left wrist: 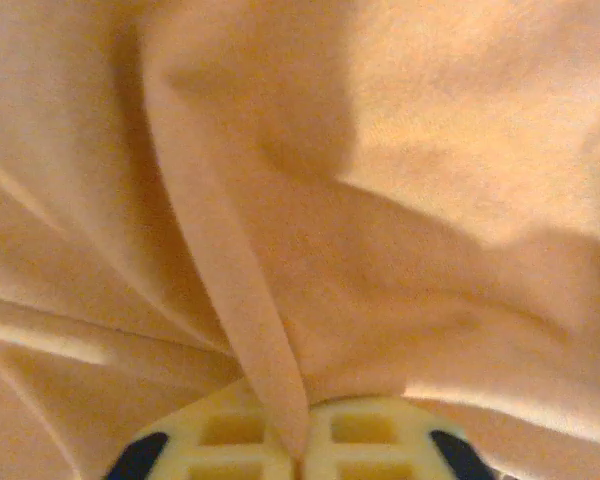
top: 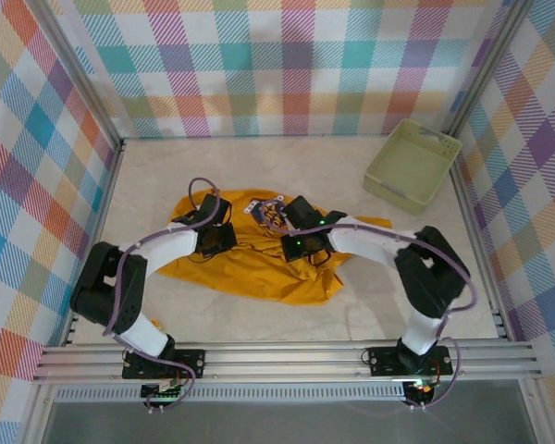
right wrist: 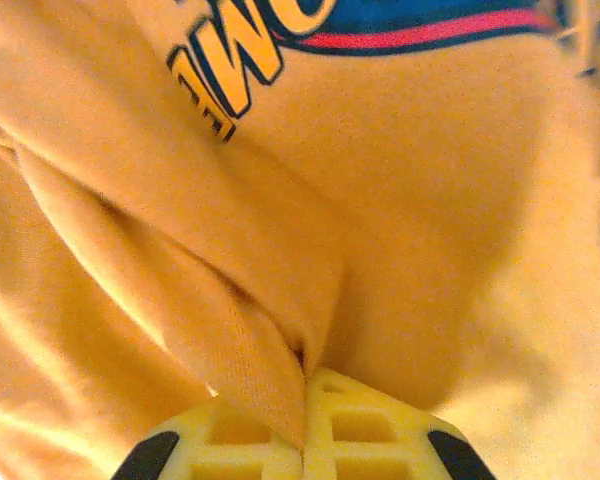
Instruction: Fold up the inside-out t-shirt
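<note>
**Both claws pinched onto the crumpled t-shirt, one basket off to the side**

We count one container: a pale green plastic basket (top: 412,166) at the far right corner of the bench (top: 259,157), close to the checked wall. It sits slightly askew and just clear of the cloth, and we see only its own bare floor inside.

We count one t-shirt (top: 250,268), two arms and two claws. The t-shirt lies in the middle of the bench, nearer the arms than the basket. It is a mustard-orange heap, wider than it is deep, with rumpled edges and a lobe reaching out to the right. It is much larger than the basket. At its far edge a print (top: 268,211) in white, blue and yellow shows between the two wrists. In the right wrist view that print (right wrist: 250,40) reads as yellow letters outlined in dark blue over a blue band with a red stripe. The cloth is soft and thick with folds, and looks paler and peach-toned in the left wrist view.

The left claw (top: 220,239) is down on the left part of the heap. From its own camera, the left claw (left wrist: 298,445) has its yellow fingers pressed together on a narrow ridge of fabric that rises between them.

The right claw (top: 301,242) is down on the right part of the heap, near the left one. Seen from the wrist, the right claw (right wrist: 302,435) is likewise closed, gripping a thick fold of the t-shirt.
</note>
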Controlling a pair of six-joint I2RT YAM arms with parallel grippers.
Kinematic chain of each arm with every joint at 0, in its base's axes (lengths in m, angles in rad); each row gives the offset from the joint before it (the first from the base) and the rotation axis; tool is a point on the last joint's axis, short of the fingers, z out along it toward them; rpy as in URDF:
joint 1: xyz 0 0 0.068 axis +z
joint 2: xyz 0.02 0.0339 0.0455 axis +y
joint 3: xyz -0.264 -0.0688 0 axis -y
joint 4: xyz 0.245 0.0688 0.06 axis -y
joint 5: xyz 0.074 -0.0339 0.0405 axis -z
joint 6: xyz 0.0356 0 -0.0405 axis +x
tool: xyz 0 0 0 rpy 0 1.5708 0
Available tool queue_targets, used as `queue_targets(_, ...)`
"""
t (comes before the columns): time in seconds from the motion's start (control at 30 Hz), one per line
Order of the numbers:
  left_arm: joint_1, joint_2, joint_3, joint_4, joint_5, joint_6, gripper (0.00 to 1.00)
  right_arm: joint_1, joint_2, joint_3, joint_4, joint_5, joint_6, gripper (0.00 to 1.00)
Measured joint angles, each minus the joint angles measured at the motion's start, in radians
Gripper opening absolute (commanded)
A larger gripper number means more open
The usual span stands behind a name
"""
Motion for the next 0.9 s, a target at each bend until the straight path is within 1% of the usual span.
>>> queue_targets(0.07,0.000,-0.081,-0.037,0.007,-0.014,-0.002,0.00,-0.024,-0.105,-0.026,-0.008,-0.006,-0.012,0.00)
queue_targets(0.13,0.000,-0.198,-0.092,0.027,-0.019,-0.002,0.00,-0.068,-0.218,-0.050,-0.006,-0.034,-0.018,0.00)
queue_targets(0.2,-0.008,-0.345,-0.148,0.055,-0.007,-0.002,0.00,-0.116,-0.314,-0.069,-0.002,-0.088,-0.025,0.00)
queue_targets(0.3,-0.014,-0.531,-0.211,0.116,0.021,-0.002,0.00,-0.160,-0.401,-0.100,-0.006,-0.160,-0.035,0.00)
queue_targets(0.37,-0.014,-0.609,-0.245,0.137,0.046,-0.002,0.00,-0.173,-0.436,-0.127,-0.008,-0.198,-0.039,0.00)
queue_targets(0.4,-0.014,-0.623,-0.257,0.143,0.060,-0.002,0.01,-0.179,-0.443,-0.137,-0.011,-0.214,-0.039,0.00)
queue_targets(0.43,-0.014,-0.623,-0.262,0.145,0.072,-0.001,0.02,-0.185,-0.444,-0.143,-0.012,-0.225,-0.038,0.00)
queue_targets(0.47,-0.014,-0.605,-0.264,0.146,0.083,-0.001,0.05,-0.192,-0.436,-0.143,-0.014,-0.232,-0.037,0.02)
queue_targets(0.53,-0.014,-0.530,-0.258,0.150,0.102,0.009,0.15,-0.205,-0.394,-0.138,-0.010,-0.235,-0.031,0.12)
queue_targets(0.57,-0.014,-0.484,-0.249,0.145,0.109,0.015,0.20,-0.209,-0.360,-0.130,-0.010,-0.233,-0.029,0.14)
queue_targets(0.63,-0.013,-0.357,-0.221,0.105,0.095,0.031,0.37,-0.217,-0.271,-0.108,-0.012,-0.208,-0.021,0.22)
queue_targets(0.67,-0.014,-0.310,-0.208,0.073,0.077,0.034,0.45,-0.222,-0.221,-0.095,-0.016,-0.188,-0.011,0.30)
queue_targets(0.7,-0.023,-0.281,-0.195,0.039,0.054,0.041,0.54,-0.224,-0.181,-0.084,-0.020,-0.166,-0.005,0.34)
queue_targets(0.73,-0.031,-0.269,-0.187,0.008,0.028,0.044,0.59,-0.225,-0.149,-0.075,-0.026,-0.144,-0.006,0.37)
queue_targets(0.77,-0.049,-0.269,-0.177,-0.023,-0.002,0.047,0.64,-0.225,-0.127,-0.066,-0.034,-0.121,-0.006,0.40)
queue_targets(0.8,-0.079,-0.277,-0.161,-0.054,-0.037,0.051,0.65,-0.225,-0.114,-0.057,-0.044,-0.093,-0.006,0.42)
queue_targets(0.9,-0.191,-0.297,-0.087,-0.116,-0.128,0.050,0.65,-0.199,-0.122,-0.035,-0.066,-0.022,-0.018,0.43)
